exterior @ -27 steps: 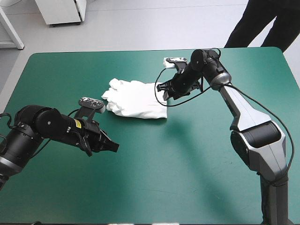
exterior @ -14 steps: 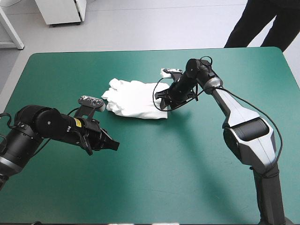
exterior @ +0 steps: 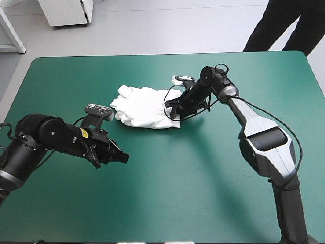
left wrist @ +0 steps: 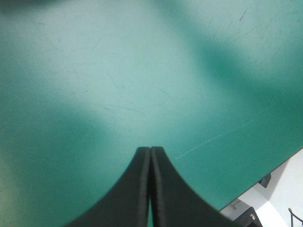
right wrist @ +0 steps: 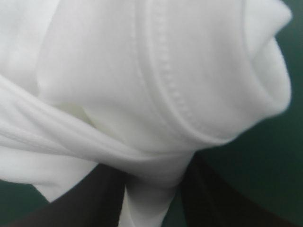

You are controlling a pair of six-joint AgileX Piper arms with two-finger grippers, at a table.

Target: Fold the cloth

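White T-shirt [exterior: 146, 107] lies as a folded bundle toward the tabletop's [exterior: 213, 193] far edge, near the middle. My right hand [exterior: 174, 110] pinches its right-side fold, I judge to tidy it. My left hand [exterior: 123, 158], pressed together, hangs nearer the left edge, out of the way.

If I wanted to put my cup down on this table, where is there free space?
The near middle of the cover, between the left arm and the right arm, is bare and widest. The far left corner, left of the T-shirt, is bare too. Crowded: the middle far part, where the right arm's jaws grip the T-shirt.
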